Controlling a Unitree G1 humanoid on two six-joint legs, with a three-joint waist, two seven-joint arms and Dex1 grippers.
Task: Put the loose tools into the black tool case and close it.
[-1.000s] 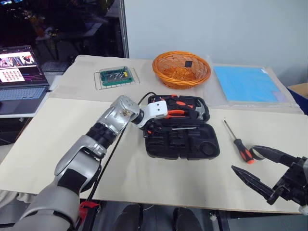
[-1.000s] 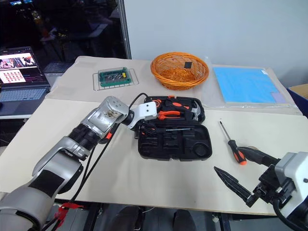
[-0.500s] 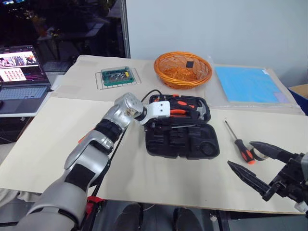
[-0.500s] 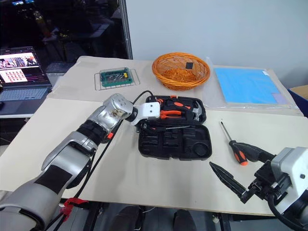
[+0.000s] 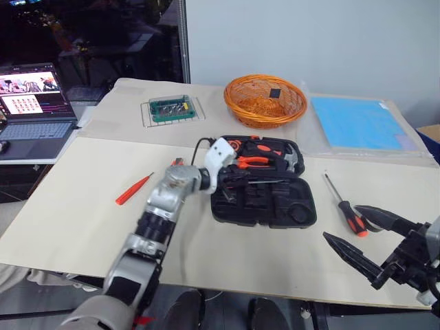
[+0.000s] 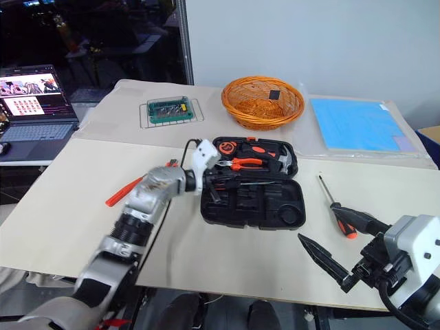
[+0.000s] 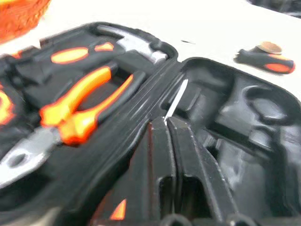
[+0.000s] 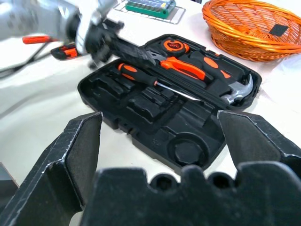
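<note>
Tool case point(image 6: 261, 206) matt black moulded plastic; basket point(image 6: 262, 101) woven orange wicker; screwdriver point(image 5: 342, 201) shaft shiny steel.

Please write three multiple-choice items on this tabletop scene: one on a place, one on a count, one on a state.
1. Where does the slim all-orange screwdriver lie?
A. On the table, on the laptop's side of the black tool case
B. In the wicker basket
C. In the case's lid

2. How many black-and-orange-handled screwdrivers lie on the table between the case and the right gripper?
A. None
B. One
C. Three

3. How is the tool case?
A. Shut and latched
B. Open, both halves flat
C. Standing on its edge

Answers:
1. A, the orange screwdriver lies on the bare table beyond the left arm, towards the laptop.
2. B, a single screwdriver lies there, beside the open right gripper.
3. B, the recesses, the pliers and the hammer show from above.
</note>
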